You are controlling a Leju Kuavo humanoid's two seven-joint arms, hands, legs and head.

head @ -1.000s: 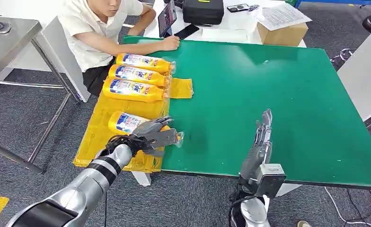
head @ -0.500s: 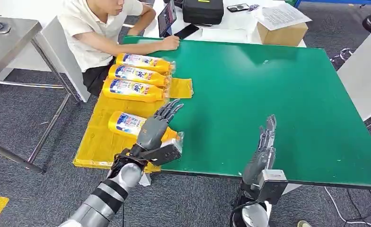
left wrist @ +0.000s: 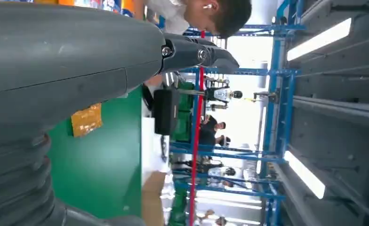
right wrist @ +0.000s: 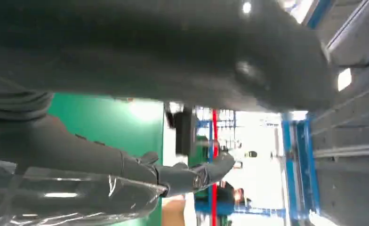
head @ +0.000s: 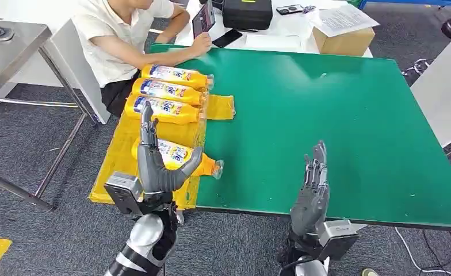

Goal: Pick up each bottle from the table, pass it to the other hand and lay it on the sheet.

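Lifting clear, left hand (head: 154, 167) now open, empty; fourth bottle (head: 177, 156) released on sheet (head: 111, 172). Right hand (head: 312, 190) open, idle; table bare.

— Head view: bright, even, sharp; soft sheen on the green table (head: 338, 103), faint shadows only.
— Wrist views: blown-out backlight, glaring ceiling strips (left wrist: 314, 40), close right hand (right wrist: 164, 56) blurred and dark.
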